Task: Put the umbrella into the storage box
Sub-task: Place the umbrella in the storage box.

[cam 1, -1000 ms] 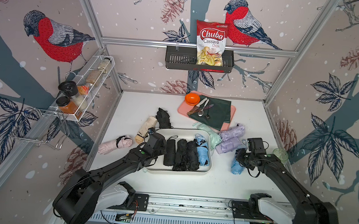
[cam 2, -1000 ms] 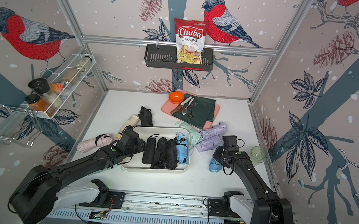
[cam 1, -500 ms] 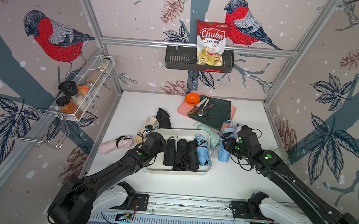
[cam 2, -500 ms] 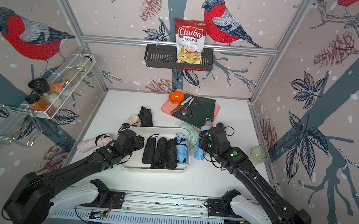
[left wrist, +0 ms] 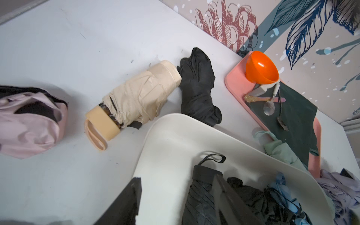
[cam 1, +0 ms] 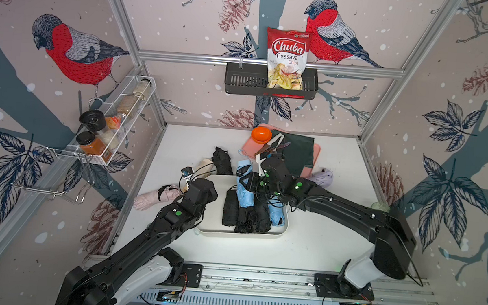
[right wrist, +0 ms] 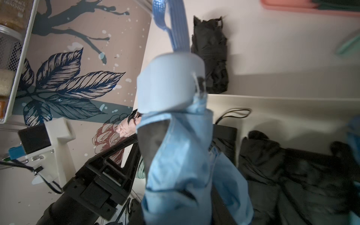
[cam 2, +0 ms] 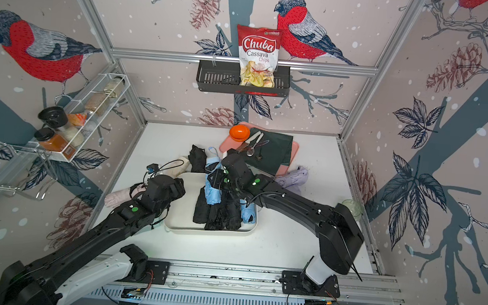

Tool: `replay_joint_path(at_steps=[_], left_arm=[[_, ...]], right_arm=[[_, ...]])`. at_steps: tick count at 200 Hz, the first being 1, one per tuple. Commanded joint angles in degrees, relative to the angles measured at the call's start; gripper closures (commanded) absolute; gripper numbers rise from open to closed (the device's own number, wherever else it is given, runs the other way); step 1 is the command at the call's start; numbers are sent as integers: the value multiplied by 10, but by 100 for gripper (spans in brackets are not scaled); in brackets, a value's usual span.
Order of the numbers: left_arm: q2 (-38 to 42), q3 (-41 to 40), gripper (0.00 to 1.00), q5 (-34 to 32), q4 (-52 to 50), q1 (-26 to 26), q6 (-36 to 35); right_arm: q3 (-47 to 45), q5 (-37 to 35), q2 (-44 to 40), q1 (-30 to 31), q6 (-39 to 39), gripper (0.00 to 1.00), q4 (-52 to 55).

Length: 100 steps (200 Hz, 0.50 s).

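At the box's left wall, the left gripper point(left wrist: 176, 183) has spread its jaws over the last second. They now stand open astride the box point(cam 1: 259, 235) wall, one finger outside and one above the black umbrellas point(cam 1: 249, 218) inside, pinching nothing I can see.

Farther in comes the bigger change. The right gripper point(cam 1: 248, 182), which a second ago was low on the table to the right of the box, has swung across. It now hangs over the box's far half, jaws closed on the umbrella point(cam 1: 245, 197).

That light-blue roll is off the table and tilted. Its lower end is over the black ones, touching or not I cannot tell, and its handle and strap reach past the far rim. The carry looks nearly finished, with lowering and release left to do.

Beyond the rim, a beige umbrella point(left wrist: 140, 95) still lies on the table.
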<state>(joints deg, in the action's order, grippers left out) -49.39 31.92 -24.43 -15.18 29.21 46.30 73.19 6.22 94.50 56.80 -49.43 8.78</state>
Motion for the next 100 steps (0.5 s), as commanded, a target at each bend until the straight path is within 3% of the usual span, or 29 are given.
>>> replay_joint_path(at_steps=[1,100], left_arm=[[24,4,37,-31,-29,-6,-7],[41,5,31,-23,-14,-17,-24]], right_arm=[[34,19,35,20,-15,79,-46],[66,21,158,77,-124,77,-108]])
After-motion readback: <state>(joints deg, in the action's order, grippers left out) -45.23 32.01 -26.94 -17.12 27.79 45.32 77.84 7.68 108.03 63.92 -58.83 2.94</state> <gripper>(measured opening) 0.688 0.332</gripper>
